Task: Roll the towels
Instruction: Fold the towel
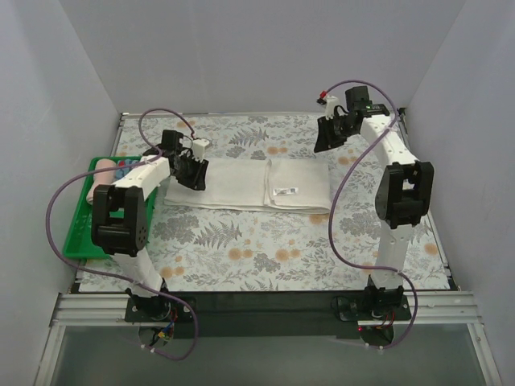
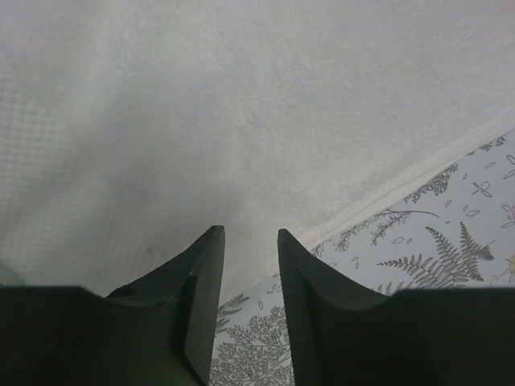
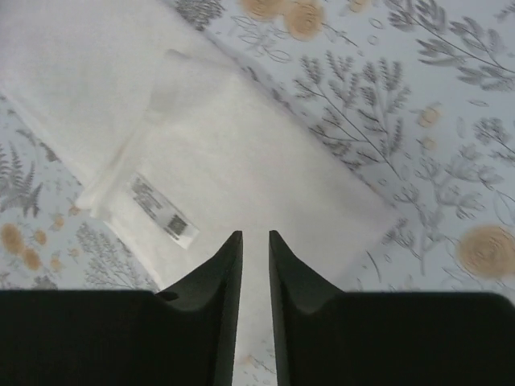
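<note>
Floral table. Pink towel in green tray, half hidden by left arm. Mid-table, cream towel flat, long axis left-right; left gripper over its left end, jaws parted, empty. Farther, right gripper raised, parted, empty.

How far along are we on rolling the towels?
Done: the pink towel looks rolled and lies in the green tray. In hand: the cream towel lies flat, one end folded over. The left gripper is open at its left end and the right gripper hangs above. Left: rolling it.
</note>
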Action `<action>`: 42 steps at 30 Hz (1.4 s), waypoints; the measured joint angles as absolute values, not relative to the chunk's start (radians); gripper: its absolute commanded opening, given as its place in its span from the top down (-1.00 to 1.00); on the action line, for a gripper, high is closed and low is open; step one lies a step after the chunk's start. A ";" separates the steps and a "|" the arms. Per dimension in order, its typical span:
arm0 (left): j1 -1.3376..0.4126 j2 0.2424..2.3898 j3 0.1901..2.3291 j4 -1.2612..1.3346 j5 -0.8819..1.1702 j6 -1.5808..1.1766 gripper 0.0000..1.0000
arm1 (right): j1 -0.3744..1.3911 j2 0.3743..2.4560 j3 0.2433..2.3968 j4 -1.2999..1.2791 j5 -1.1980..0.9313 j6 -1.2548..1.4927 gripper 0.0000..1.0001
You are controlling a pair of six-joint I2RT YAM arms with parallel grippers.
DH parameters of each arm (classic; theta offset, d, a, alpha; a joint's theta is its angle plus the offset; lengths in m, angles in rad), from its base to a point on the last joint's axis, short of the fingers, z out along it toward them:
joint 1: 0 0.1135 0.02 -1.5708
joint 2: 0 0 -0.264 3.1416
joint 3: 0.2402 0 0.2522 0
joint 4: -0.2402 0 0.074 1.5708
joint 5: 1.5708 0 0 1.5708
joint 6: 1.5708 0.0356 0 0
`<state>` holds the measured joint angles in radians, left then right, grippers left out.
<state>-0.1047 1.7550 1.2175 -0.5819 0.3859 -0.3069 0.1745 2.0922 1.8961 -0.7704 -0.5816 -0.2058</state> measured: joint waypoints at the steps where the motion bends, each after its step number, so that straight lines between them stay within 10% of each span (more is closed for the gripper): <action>1: -0.111 1.774 1.230 -0.583 0.378 -0.315 0.53 | 0.156 2.080 1.896 -0.784 -0.546 -0.237 0.63; 18: -0.153 2.131 1.575 -0.646 0.306 -0.337 0.60 | 0.186 2.027 1.414 -0.746 -0.477 -0.355 0.90; 21: -0.153 2.263 1.773 -0.672 0.337 -0.329 0.35 | 0.234 1.956 1.272 -0.754 -0.564 -0.352 0.89; 27: -0.173 2.551 2.255 -0.697 0.467 -0.342 -0.90 | 0.551 1.921 1.194 -0.772 -0.764 -0.370 0.69; 34: -0.178 2.374 1.964 -0.569 0.503 -0.338 -0.97 | 0.567 1.879 1.311 -0.814 -0.894 -0.337 0.59; 37: -0.176 2.243 1.813 -0.551 0.533 -0.332 -0.49 | 0.496 1.837 1.338 -0.802 -0.873 -0.329 0.66; 39: -0.177 2.173 1.750 -0.544 0.550 -0.330 0.49 | 0.477 1.835 1.349 -0.785 -0.837 -0.325 0.69; 42: -0.183 2.136 1.719 -0.537 0.547 -0.322 0.62 | 0.485 1.870 1.351 -0.758 -0.791 -0.315 0.71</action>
<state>-0.1825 2.1361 1.7187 -0.5373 0.5468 -0.3222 0.4847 1.8702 1.3510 -0.7582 -0.7910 -0.3149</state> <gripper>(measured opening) 0.216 0.148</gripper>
